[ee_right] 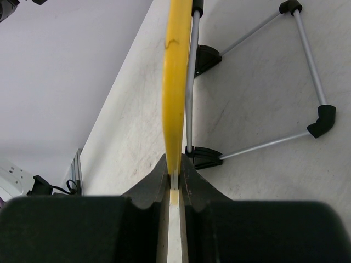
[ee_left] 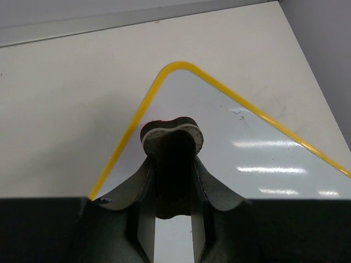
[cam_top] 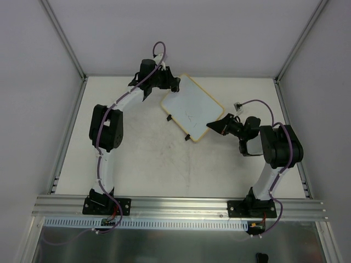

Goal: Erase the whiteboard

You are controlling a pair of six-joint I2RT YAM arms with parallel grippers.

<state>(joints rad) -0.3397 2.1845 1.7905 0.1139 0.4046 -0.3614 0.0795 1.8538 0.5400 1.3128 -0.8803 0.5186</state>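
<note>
The whiteboard (cam_top: 192, 107) lies at the back middle of the table, white with a yellow rim and faint marks near its centre. My left gripper (cam_top: 174, 85) is over its far corner, shut on a small dark eraser block (ee_left: 171, 134). My right gripper (cam_top: 214, 126) is shut on the board's near right edge. In the right wrist view the yellow rim (ee_right: 176, 82) runs edge-on straight into that gripper (ee_right: 174, 171). Two black feet (cam_top: 168, 117) show on the board's left edge.
Thin metal rods with black joints (ee_right: 323, 120) form the stand on the board's back. Grey walls and aluminium posts (cam_top: 66, 41) enclose the table on three sides. A rail (cam_top: 181, 205) runs along the near edge. A small white connector (cam_top: 237, 105) lies behind my right arm.
</note>
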